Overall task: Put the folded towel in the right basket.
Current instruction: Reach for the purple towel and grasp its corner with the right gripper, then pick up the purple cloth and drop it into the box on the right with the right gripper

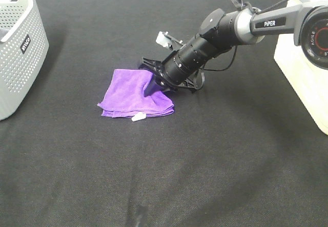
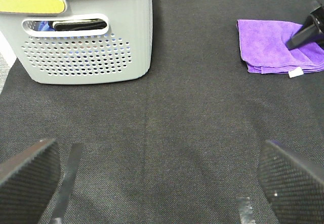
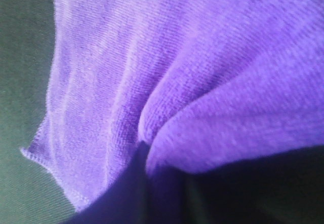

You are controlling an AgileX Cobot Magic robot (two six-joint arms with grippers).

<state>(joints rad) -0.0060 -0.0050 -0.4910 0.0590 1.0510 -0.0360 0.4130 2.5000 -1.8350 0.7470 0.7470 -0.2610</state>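
Black tabletop (image 1: 215, 176) bears purple towel (image 1: 128, 95), pinched by right gripper (image 1: 153, 86); left gripper (image 2: 162, 181) wide

R gripper (image 1: 154, 85) down on folded purple towel (image 1: 128, 96), mid black table (image 1: 230, 160); grey basket (image 1: 20, 58) at L edge.

High camera looks down, left wrist distant, right wrist close on towel (image 3: 192, 82)

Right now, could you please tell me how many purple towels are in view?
1: the purple towel lies mid-table, pinched by the right gripper. Cloth inside the grey basket is mostly hidden, so others may be there.
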